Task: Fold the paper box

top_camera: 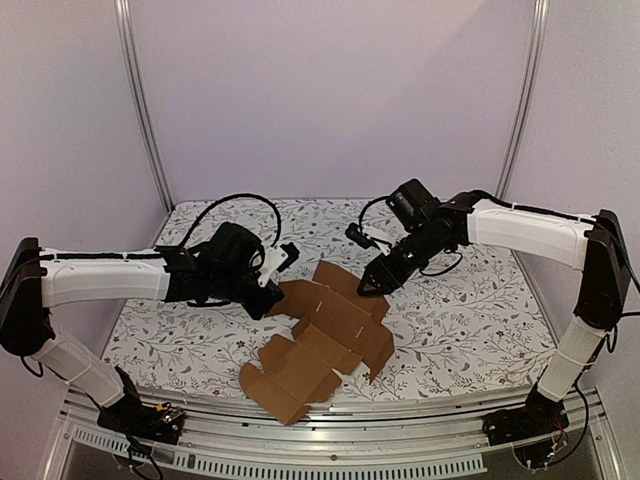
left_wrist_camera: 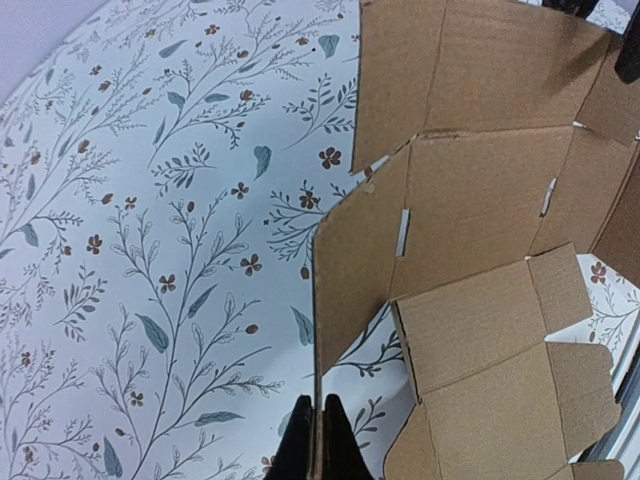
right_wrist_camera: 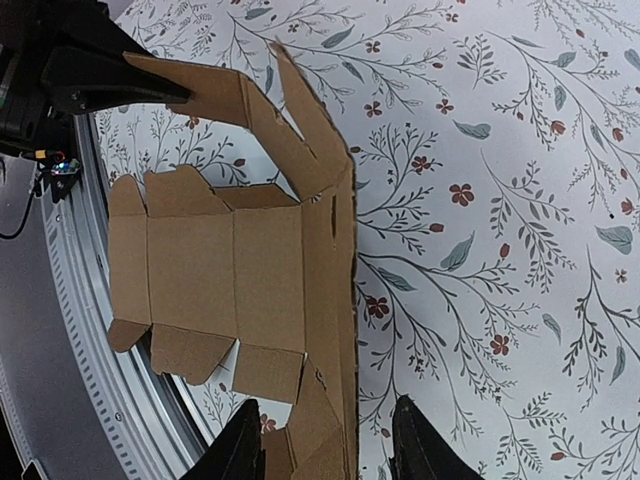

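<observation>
Paper box [top_camera: 320, 345] lies unfolded on floral cloth [top_camera: 460, 310], mid-table. Its nearest flaps reach the metal rail [top_camera: 400, 405] at the table's front edge, and the rest spreads away from the rail. Mostly flat, plain brown, slots and tabs visible. Panels farthest from the rail are lifted off the cloth.

Left gripper [top_camera: 268, 300] sits at the box's left side, farther from the rail than the flat panels. Its jaws are pinched tight on the thin edge of a raised side flap. Left wrist view: fingers [left_wrist_camera: 335, 445] together with the cardboard [left_wrist_camera: 480, 200] edge sandwiched between.

Right gripper [top_camera: 370, 285] is at the box's far right corner, well back from the rail, tilted down. Right wrist view: its jaws stand apart, straddling an upright cardboard [right_wrist_camera: 230, 270] edge. One finger [right_wrist_camera: 245, 440] is just beside the flap and the other stands off it over the cloth. Not clamped.
</observation>
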`<state>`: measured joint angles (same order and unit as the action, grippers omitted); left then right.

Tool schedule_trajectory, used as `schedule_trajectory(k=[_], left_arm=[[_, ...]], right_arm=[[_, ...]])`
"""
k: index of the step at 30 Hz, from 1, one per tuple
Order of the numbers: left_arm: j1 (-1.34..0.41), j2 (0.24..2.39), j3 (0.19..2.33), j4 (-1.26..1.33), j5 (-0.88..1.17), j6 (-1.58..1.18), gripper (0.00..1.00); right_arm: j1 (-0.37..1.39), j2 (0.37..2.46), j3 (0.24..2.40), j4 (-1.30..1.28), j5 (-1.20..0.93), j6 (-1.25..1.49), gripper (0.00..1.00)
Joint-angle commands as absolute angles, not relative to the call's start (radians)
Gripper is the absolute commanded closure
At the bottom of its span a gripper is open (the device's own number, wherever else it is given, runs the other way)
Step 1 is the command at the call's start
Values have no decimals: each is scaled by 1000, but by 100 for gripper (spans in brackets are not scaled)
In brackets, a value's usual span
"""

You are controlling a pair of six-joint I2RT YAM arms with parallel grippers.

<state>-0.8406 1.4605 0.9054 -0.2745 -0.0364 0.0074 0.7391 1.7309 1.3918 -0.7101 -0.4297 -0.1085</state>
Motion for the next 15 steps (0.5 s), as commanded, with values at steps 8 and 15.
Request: schedule_trajectory(k=[8,15], left_arm=[[-854,1464,911,-292,-41,4,100],[-857,1458,909,-295,-46,4,100]], right_arm=[[754,1760,1393,-695,-434,-92,67],[754,1773,1399,-698,-424,-92,72]])
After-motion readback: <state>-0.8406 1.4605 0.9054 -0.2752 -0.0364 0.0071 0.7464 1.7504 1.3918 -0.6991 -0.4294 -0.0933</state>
